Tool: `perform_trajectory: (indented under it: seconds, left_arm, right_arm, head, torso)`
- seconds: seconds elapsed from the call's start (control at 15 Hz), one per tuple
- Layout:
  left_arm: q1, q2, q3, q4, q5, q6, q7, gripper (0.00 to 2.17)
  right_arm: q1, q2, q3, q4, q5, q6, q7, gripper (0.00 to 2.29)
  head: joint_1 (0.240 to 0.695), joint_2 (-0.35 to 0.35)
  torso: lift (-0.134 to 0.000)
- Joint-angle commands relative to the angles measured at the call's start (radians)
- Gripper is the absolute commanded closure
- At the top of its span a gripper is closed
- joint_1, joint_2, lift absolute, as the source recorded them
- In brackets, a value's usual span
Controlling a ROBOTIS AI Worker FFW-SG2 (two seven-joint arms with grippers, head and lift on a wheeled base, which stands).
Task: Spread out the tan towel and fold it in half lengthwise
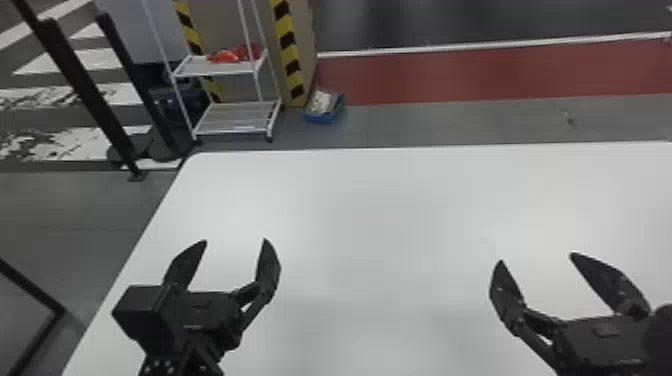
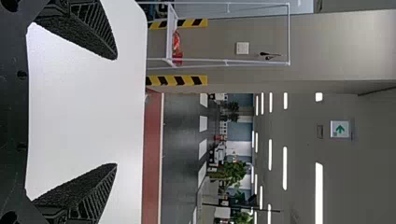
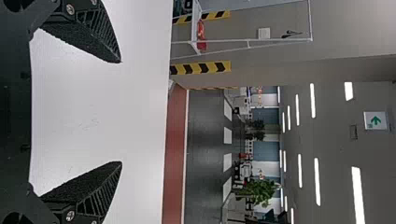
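White smooth worktop (image 1: 375, 210): in your head view, it spreads beneath both pincers; its rounded far left corner is in sight.
Left pincer, black with two flat tapering fingers: your head view puts it (image 1: 235, 241) over the left part of the worktop, fingers spread wide. Your left wrist view gives bare space between the tips.
Right pincer, same black build: over the right part of the worktop (image 1: 536, 257) in your head view, fingers also well spread, nothing pinched.
Tan cloth towel: you cannot tell where it lies, nor how it sits relative to either pincer.
Floor, head view: you get a shallow blue plastic tray (image 1: 324, 118) near a white metal rack (image 1: 215, 73) with a bright red item (image 1: 225, 56) on its upper shelf.
Room, wrist views: you get long white ceiling lights (image 3: 317, 181), a green-and-white arrow sign (image 2: 340, 129) and leafy green plants (image 2: 233, 172).
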Motion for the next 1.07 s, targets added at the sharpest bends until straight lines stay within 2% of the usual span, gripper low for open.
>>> perform_trajectory:
  seconds: [0.0, 1.0]
  left_arm:
    - [-0.001, -0.001, 0.0, -0.002, -0.002, 0.002, 0.0, 0.06]
    - [-0.014, 0.004, 0.003, 0.017, 0.01, 0.012, 0.0, 0.06]
  right_arm:
    - [-0.014, 0.004, 0.003, 0.001, 0.002, 0.028, 0.0, 0.11]
    - [-0.03, 0.004, 0.001, 0.019, 0.002, 0.047, 0.0, 0.1]
  head:
    - [0.695, 0.17]
    - [0.695, 0.17]
  torso:
    - [-0.128]
    - [-0.128]
